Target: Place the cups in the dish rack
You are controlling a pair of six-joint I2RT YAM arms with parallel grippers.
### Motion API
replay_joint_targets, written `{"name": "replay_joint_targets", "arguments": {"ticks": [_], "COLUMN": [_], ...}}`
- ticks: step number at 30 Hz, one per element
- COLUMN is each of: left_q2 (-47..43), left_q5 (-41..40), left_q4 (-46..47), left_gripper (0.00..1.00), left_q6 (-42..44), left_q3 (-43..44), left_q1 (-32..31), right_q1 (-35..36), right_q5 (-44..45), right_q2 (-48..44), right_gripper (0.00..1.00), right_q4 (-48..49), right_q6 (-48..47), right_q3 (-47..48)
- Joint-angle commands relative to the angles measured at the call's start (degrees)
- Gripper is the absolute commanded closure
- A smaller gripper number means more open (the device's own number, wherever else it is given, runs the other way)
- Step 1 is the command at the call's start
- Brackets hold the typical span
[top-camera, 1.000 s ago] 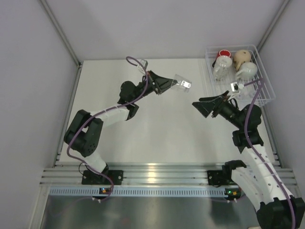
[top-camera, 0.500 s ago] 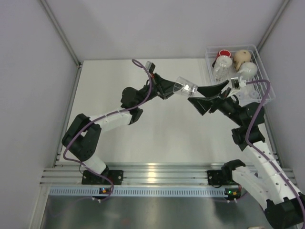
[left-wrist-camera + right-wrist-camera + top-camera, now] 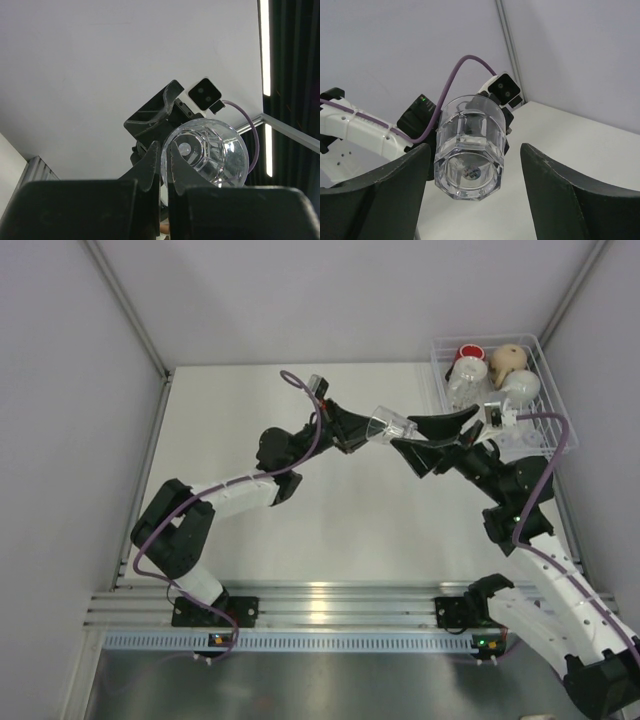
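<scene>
Right wrist view: the right claw (image 3: 475, 149) is open, one finger on each side of a clear tumbler (image 3: 469, 150) whose base faces the camera. A gap shows between the glass and the right-hand finger. The other finger sits just beside the glass, and contact there cannot be told. The tumbler lies sideways in the air, between these fingers but not gripped by them.

Left wrist view: the left claw (image 3: 161, 156) is closed on the tumbler's near edge, its fingers almost together. The glass juts out past the tips toward the right claw.

Top view: the two claws meet above the table (image 3: 350, 510), right of its middle, with the tumbler held off the surface between them. It is outside the rack (image 3: 500, 338), near the rack's left side. The rack stands in the far right corner and holds a red cup (image 3: 468, 353), a beige mug (image 3: 508, 360), a white mug (image 3: 520, 388) and a clear glass (image 3: 460, 386).
</scene>
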Motion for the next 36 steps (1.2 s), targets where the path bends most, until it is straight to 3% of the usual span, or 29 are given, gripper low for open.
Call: {"name": "replay_joint_targets", "arguments": {"ticks": [1, 5, 8, 9, 14, 15, 17, 19, 22, 25, 28, 32, 35, 36], "left_q2": [-2.07, -2.42, -2.59, -2.68, -2.77, -2.77, -2.77, -2.68, -2.68, -2.68, -2.68, -4.08, -6.45, -9.16], "left_q5": [-1.94, -2.64, -2.56, -2.55, -2.91, -2.82, -2.64, -2.47, -0.54, -1.41, -2.46, -2.82, -3.43, -3.61], "left_q4": [6.59, 7.37, 7.9, 7.9, 8.25, 8.25, 8.25, 8.17, 8.17, 8.17, 8.17, 7.38, 0.11, -7.05], "left_gripper": [1.0, 1.0, 1.0, 1.0, 1.0, 0.98, 0.84, 0.61, 0.42, 0.05, 0.02, 0.02, 0.02, 0.02], "left_q6": [-0.43, -0.17, 0.27, 0.36, 1.41, 1.59, 2.37, 2.9, 5.8, 6.69, 7.04, 8.27, 12.56, 14.49], "left_q3": [-1.3, -2.62, -2.63, -2.54, -2.19, -2.01, -2.1, -2.53, -2.98, -5.07, -7.01, -9.03, -9.57, -8.96], "left_q1": [-0.63, -1.07, -1.16, -1.16, -1.16, -1.25, -1.25, -1.16, -1.16, -1.07, -0.46, 0.77, 1.83, 2.09], "right_q1": [2.1, 2.8, 3.42, 3.51, 3.6, 3.6, 3.6, 3.6, 3.6, 3.6, 3.51, 3.33, 2.89, 2.89], "right_q5": [2.15, 2.6, 2.33, 2.24, 1.72, 1.72, 2.33, 4.61, 7.51, 12.51, 17.18, 20.42, 23.58, 24.64], "right_q2": [0.57, 1.27, 1.8, 1.8, 1.36, 1.19, 0.49, -0.22, -1.54, -1.28, 0.04, 1.18, 2.33, 2.68], "right_gripper": [0.27, 0.37, 0.55, 0.65, 0.83, 0.88, 1.0, 1.0, 1.0, 1.0, 1.0, 1.0, 1.0, 1.0], "right_q4": [4.36, 5.41, 6.37, 6.55, 8.92, 8.93, 8.14, 4.9, -1.77, -13.98, -23.2, -27.98, -34.37, -36.4], "right_q6": [-2.11, -1.85, -0.62, -0.18, 4.74, 5.44, 6.59, 6.85, 6.07, 3.79, 1.15, -0.35, -0.97, -1.58], "right_q3": [0.71, -0.17, -0.87, -1.4, -3.59, -3.77, -3.95, -3.6, -1.59, 3.07, 7.47, 10.19, 12.56, 13.53]}}
